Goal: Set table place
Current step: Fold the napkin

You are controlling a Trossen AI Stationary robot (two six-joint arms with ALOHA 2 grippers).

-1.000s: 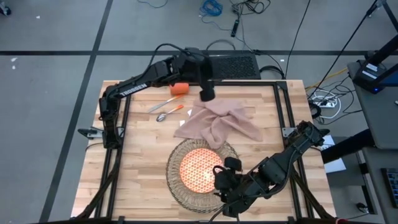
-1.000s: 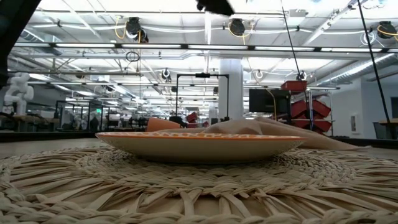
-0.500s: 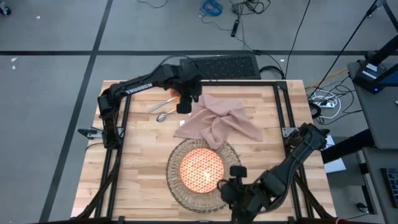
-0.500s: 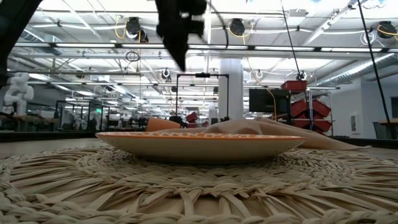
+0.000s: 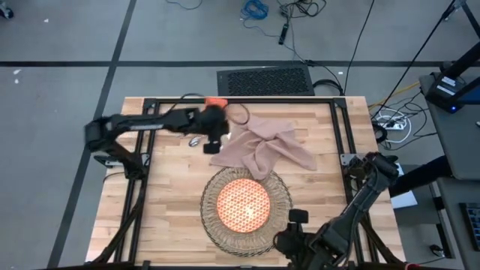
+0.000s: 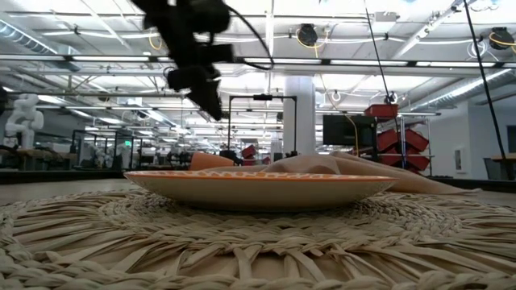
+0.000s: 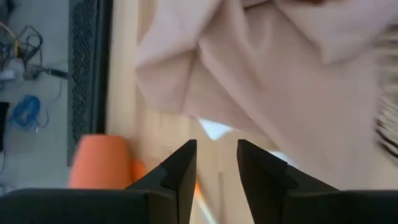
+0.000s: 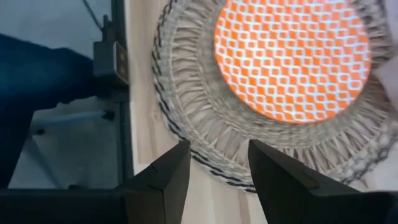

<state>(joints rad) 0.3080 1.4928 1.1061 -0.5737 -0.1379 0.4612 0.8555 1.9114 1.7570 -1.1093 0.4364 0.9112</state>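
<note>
- The left gripper (image 5: 209, 137) hovered over the far left part of the table (image 5: 165, 202), just beside the left edge of the beige napkin (image 5: 262, 148). Its wrist view showed the two fingers (image 7: 180, 171) parted by a narrow gap with nothing between them.
- The small orange cup (image 5: 215, 103) stood just beyond that gripper, near the table's far edge; part of the cutlery (image 5: 193, 140) peeked out beside the arm, the rest hidden under it.
- The napkin lay crumpled at the far centre, its near corner touching the far rim of the woven placemat (image 5: 212, 221).
- The orange-patterned plate (image 5: 243, 204) sat centred on the placemat at the near middle of the table.
- The right gripper (image 5: 294, 234) hung at the near edge, just right of the placemat. Its fingers (image 8: 161, 180) stood apart and empty, above the mat's rim.
</note>
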